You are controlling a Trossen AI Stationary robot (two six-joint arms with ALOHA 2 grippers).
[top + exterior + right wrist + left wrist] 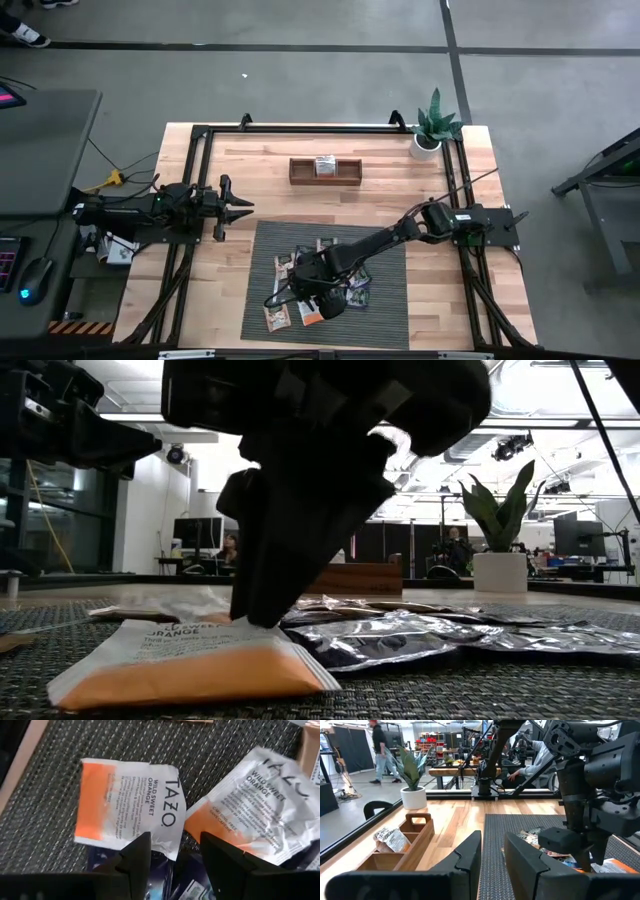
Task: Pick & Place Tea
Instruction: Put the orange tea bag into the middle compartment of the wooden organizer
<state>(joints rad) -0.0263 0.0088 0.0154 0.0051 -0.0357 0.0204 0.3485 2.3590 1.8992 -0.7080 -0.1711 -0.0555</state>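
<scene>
Nearest you, an orange sachet [190, 665] lies flat on the mat [385, 305] among the tea; your right gripper [172, 852] hangs spread just above its edge, while the left gripper [240, 208], spread, waits aside

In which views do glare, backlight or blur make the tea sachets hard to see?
Low view: bright ceiling lights leave the right gripper a black silhouette, and the silver sachets shine with glare. Right wrist view: the right-hand orange sachet is slightly blurred; the other orange sachet reads clearly.
</scene>
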